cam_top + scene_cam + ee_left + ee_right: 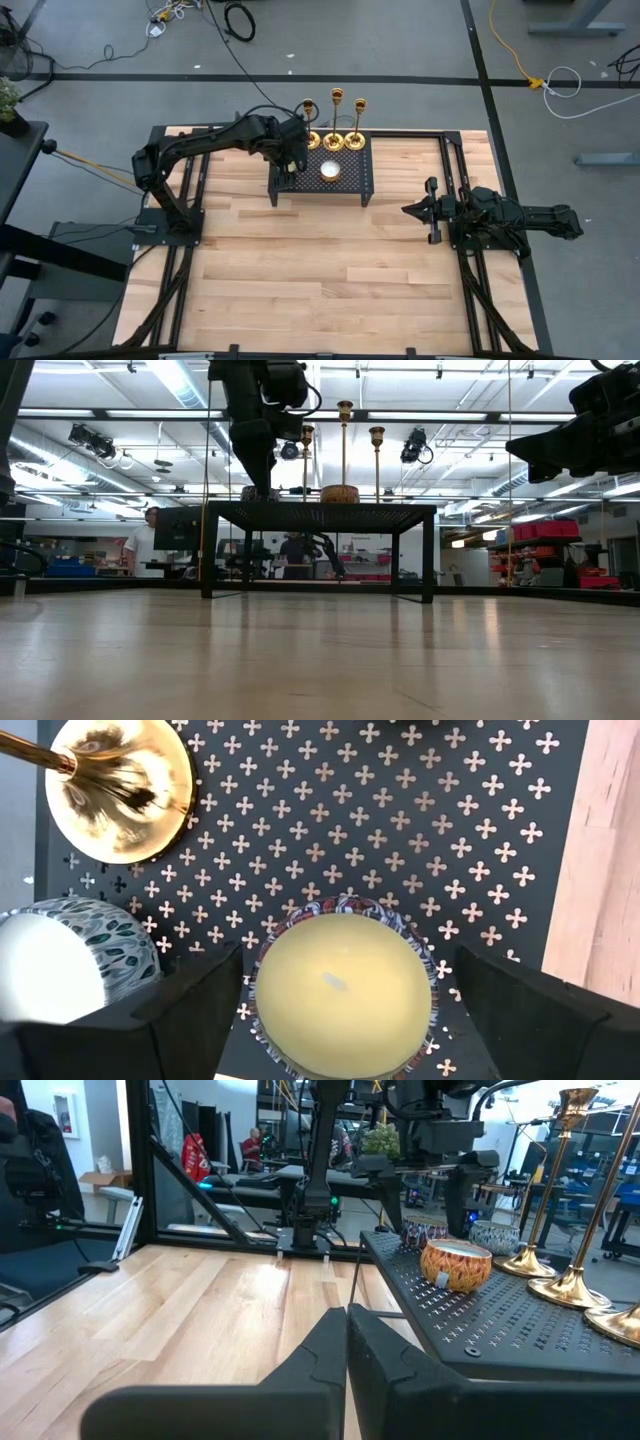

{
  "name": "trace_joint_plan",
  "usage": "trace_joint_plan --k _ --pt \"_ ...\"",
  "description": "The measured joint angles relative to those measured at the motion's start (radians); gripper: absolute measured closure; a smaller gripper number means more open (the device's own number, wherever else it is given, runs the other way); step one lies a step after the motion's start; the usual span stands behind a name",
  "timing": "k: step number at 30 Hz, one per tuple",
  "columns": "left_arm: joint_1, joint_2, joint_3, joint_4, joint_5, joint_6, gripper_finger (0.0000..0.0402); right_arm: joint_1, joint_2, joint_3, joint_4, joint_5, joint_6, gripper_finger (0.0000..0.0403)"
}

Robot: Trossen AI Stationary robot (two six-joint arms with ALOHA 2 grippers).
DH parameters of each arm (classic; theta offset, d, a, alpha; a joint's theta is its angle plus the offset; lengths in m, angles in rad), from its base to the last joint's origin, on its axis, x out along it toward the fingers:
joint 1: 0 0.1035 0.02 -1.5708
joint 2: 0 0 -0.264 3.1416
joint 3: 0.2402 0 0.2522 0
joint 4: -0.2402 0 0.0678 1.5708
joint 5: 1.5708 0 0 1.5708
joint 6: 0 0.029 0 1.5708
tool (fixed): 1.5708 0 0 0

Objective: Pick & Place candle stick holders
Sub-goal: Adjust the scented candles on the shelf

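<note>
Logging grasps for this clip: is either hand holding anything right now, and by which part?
Nothing is held. The left hand is open above a candle jar on the black rack; the right hand is shut and empty.

A black mesh rack (345, 183) stands on the wooden table (320, 270), carrying candlesticks (336, 140) and candles (330, 172).

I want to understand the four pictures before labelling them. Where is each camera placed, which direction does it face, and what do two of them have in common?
High view: above the table, facing steeply down at a slant; shows both arms, the black rack and three candle stick holders.
Low view: at table-top height, facing level into the room; arms enter from above.
Left wrist view: above the rack, facing down between the left gripper fingers onto a candle.
Right wrist view: low, facing across the table past the shut right gripper.
Shared: both wrist views show that candle.
</note>
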State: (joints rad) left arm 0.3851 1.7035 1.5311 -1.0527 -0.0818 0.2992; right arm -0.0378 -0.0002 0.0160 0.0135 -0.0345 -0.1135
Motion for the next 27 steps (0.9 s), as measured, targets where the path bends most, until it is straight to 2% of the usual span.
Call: trace_joint_plan --k 13,20,27 --pt "0.004 0.031 0.000 -0.012 0.006 -0.008 0.0042 0.000 0.000 0.000 0.000 0.000 0.000 0.0389" --pt "0.005 0.031 0.000 -0.021 -0.033 -0.009 0.0044 0.000 0.000 0.000 0.000 0.000 0.000 0.0389" --pt "0.005 0.031 0.000 -0.022 -0.033 -0.026 0.0083 0.000 0.000 0.000 0.000 0.000 0.000 0.0389"
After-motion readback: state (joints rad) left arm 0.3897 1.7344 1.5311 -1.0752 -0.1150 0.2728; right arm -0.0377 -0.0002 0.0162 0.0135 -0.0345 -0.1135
